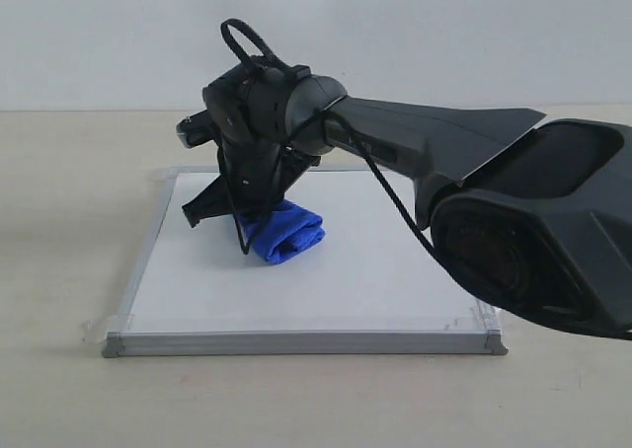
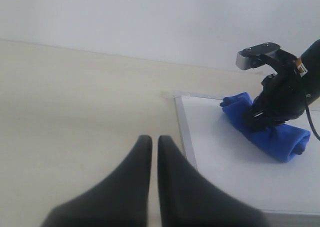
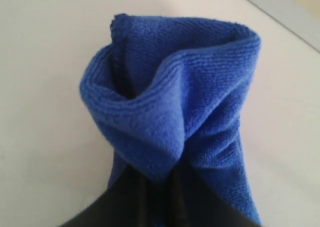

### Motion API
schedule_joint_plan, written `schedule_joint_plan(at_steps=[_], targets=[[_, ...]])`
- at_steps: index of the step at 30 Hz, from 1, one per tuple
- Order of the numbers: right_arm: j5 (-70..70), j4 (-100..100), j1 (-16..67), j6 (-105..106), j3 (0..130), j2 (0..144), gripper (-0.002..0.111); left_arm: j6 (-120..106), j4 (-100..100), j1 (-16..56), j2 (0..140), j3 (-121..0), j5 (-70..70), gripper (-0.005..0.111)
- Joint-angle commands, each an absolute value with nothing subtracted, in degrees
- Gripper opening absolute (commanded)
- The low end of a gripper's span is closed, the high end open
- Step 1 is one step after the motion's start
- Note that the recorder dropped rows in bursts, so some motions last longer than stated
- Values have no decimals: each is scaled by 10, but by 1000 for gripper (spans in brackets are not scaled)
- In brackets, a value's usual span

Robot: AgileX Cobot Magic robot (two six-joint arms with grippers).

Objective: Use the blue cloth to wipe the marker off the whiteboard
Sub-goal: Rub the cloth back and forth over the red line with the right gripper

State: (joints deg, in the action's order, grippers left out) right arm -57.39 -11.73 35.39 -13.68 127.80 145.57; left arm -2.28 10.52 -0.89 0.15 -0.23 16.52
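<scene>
The whiteboard (image 1: 375,300) lies flat on the table, grey-framed with tape at its corners. On its back left part rests the bunched blue cloth (image 1: 288,233), and my right gripper (image 1: 259,216) is shut on it, pressing it onto the board. Up close, the blue cloth (image 3: 175,112) folds over the dark fingertips (image 3: 145,197). From the left wrist view the blue cloth (image 2: 280,139) sits under the right gripper (image 2: 262,119) on the whiteboard (image 2: 240,172). My left gripper (image 2: 150,142) hovers shut and empty above the table beside the board's edge. No red marker line shows anywhere.
The board's grey frame (image 1: 296,344) runs along the near side, with a beige table (image 1: 59,221) all round and a pale wall behind. The right arm's bulky black link (image 1: 533,241) overhangs the board's right side.
</scene>
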Motion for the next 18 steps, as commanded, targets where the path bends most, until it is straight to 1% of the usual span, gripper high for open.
schedule_joint_plan(at_steps=[1,14,18], targets=[[-644,-171,342,-145,1267,1469,0,-26,104,-11,0,0,166,4],[-650,-170,343,-145,1267,1469,0,-26,104,-11,0,0,166,4],[-686,-173,335,-144,1267,1465,0,-26,104,-11,0,0,166,4]])
